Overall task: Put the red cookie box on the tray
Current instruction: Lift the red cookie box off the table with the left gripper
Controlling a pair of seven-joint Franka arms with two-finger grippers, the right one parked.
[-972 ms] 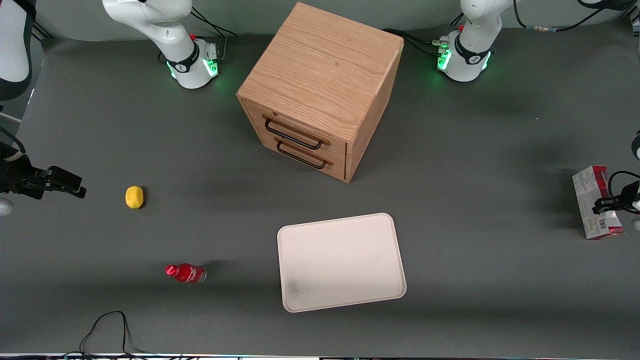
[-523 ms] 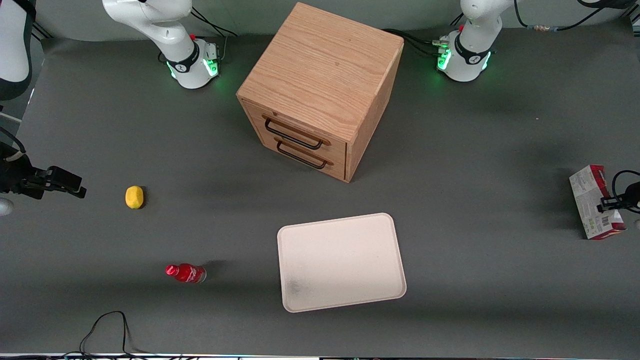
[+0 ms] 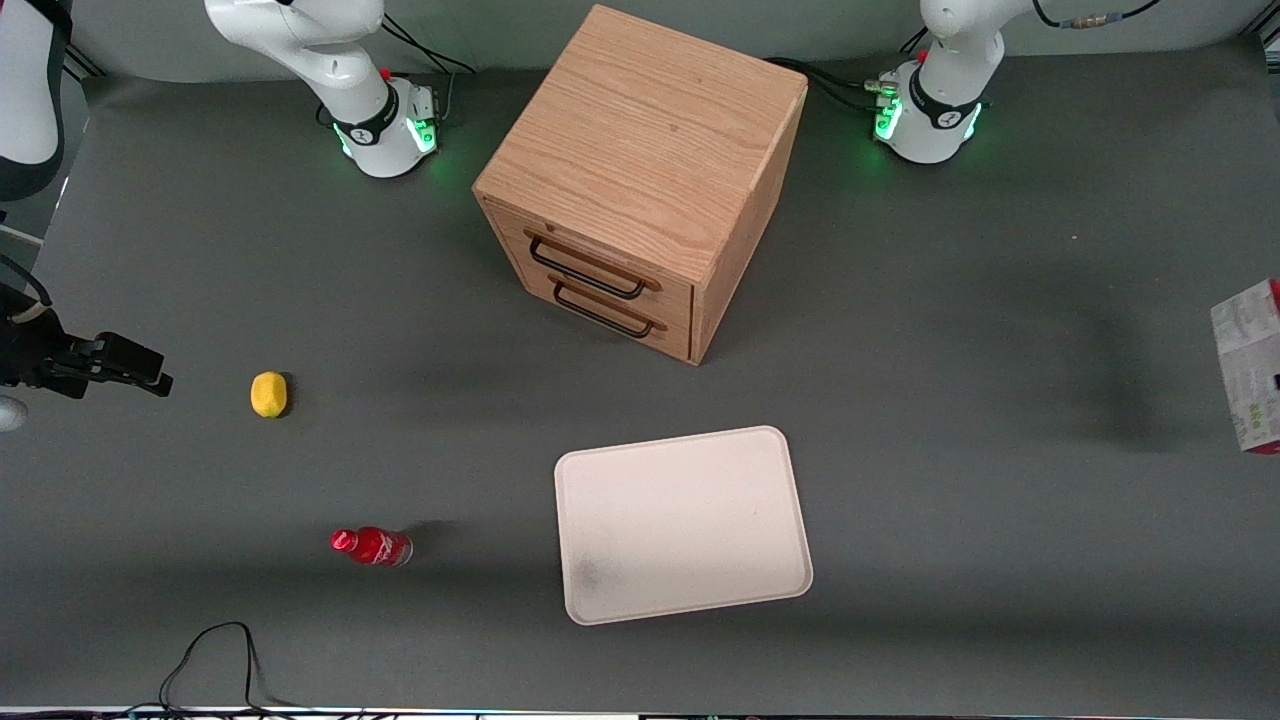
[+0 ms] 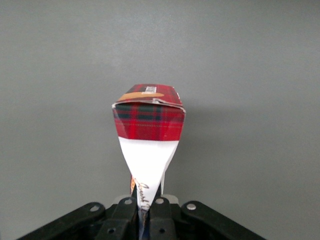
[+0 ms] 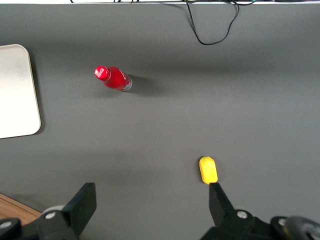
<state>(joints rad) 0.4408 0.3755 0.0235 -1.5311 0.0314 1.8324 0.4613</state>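
Observation:
The red cookie box [image 3: 1250, 365] hangs above the table at the working arm's end, cut off by the edge of the front view, its grey-white printed face up. In the left wrist view my gripper [image 4: 146, 204] is shut on the box [image 4: 149, 120], whose red tartan end points away from the fingers, with bare grey table below it. In the front view the gripper itself lies outside the frame. The cream-white tray [image 3: 680, 525] lies flat near the table's front edge, nearer the front camera than the wooden cabinet, and well apart from the box. Its corner [image 5: 17, 90] shows in the right wrist view.
A wooden two-drawer cabinet [image 3: 640, 180] stands mid-table. A yellow lemon [image 3: 268, 394] and a small red bottle [image 3: 372, 547] lie toward the parked arm's end. A black cable [image 3: 215, 660] loops at the front edge.
The cookie box has risen off the table and shifted outward toward the frame edge, held by the gripper. The gripper's fingers have left the front view.

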